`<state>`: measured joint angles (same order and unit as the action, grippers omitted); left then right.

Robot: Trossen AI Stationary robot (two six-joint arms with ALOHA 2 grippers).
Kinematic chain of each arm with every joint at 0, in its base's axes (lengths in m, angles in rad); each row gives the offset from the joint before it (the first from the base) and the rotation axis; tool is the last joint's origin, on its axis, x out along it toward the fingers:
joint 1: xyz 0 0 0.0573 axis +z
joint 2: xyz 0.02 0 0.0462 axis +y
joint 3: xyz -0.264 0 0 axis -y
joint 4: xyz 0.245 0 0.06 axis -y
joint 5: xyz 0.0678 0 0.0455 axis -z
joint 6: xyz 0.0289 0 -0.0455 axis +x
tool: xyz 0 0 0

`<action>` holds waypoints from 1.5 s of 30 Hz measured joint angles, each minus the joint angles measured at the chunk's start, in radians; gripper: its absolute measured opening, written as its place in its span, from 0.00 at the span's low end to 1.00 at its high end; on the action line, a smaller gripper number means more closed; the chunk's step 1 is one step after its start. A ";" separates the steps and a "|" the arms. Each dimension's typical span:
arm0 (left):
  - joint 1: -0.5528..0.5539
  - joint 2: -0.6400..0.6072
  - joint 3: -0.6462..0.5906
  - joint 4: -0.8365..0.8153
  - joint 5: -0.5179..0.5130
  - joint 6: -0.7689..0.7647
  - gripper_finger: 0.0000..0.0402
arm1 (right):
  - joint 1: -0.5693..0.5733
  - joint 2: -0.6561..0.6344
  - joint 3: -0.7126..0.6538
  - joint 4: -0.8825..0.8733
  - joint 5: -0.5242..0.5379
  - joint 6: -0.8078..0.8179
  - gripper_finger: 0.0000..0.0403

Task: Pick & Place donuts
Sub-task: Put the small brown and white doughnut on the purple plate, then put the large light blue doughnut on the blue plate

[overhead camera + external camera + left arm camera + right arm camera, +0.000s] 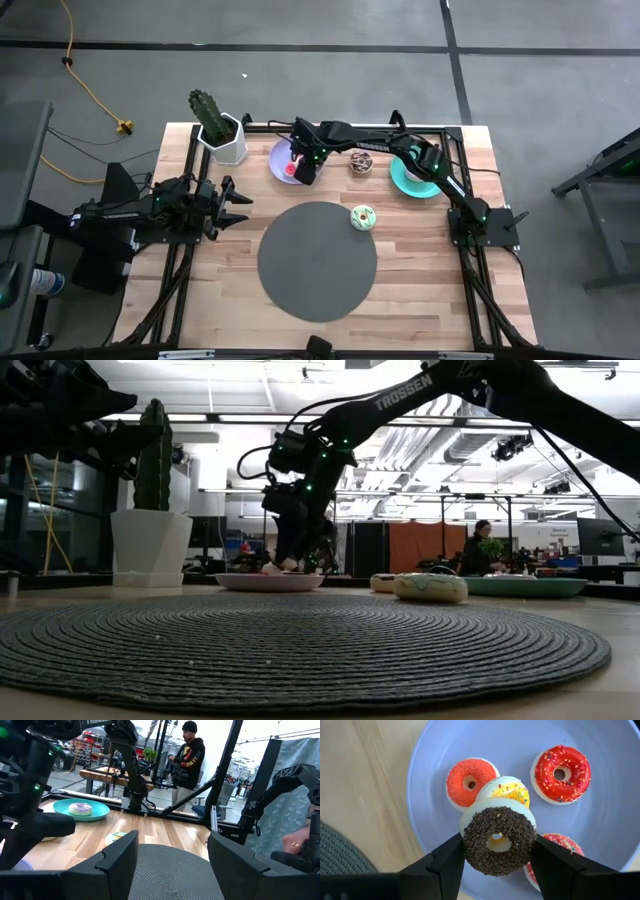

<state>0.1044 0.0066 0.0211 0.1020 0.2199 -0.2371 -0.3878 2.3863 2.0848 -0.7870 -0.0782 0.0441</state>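
I see my right gripper (pixel 497 851) clamped on a chocolate donut (pixel 499 841) above the lavender plate (pixel 435 750); my left gripper (pixel 172 855) waits open at the table's left.

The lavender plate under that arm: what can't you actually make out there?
- High view: donuts on the lavender plate are mostly hidden under the right gripper.
- Right wrist view: chocolate donut between the fingers covers most of the yellow-sprinkled donut.
- Low view: plate contents too small, edge-on.
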 joint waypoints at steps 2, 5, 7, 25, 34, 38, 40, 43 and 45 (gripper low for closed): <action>0.000 0.000 0.000 0.000 0.000 0.000 0.57 | 0.000 0.000 0.000 -0.001 0.001 0.000 0.51; 0.000 0.000 0.000 0.000 0.000 0.000 0.57 | 0.000 0.000 0.000 -0.001 0.001 0.000 0.52; 0.000 0.000 0.000 0.000 0.000 0.000 0.57 | 0.000 0.000 0.000 -0.012 0.001 0.000 0.54; 0.000 0.000 0.000 0.000 0.000 0.000 0.57 | -0.007 0.000 0.000 -0.063 0.046 0.000 0.66; 0.000 0.000 0.000 0.000 0.000 0.000 0.57 | -0.005 -0.001 0.001 -0.010 0.083 -0.039 0.75; 0.000 0.000 0.000 0.000 0.000 0.000 0.57 | -0.006 -0.003 0.012 -0.018 0.109 -0.051 0.76; 0.000 0.000 0.000 0.000 0.000 0.000 0.57 | -0.010 -0.003 0.027 -0.041 0.118 -0.052 0.76; 0.000 0.000 0.000 0.000 0.000 0.000 0.57 | -0.011 -0.004 0.051 -0.065 0.136 -0.053 0.76; 0.000 0.000 0.000 0.000 0.000 0.000 0.57 | -0.012 -0.004 0.071 -0.084 0.140 -0.053 0.76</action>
<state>0.1047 0.0063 0.0212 0.1020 0.2195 -0.2371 -0.4000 2.3825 2.1562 -0.8709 0.0618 -0.0086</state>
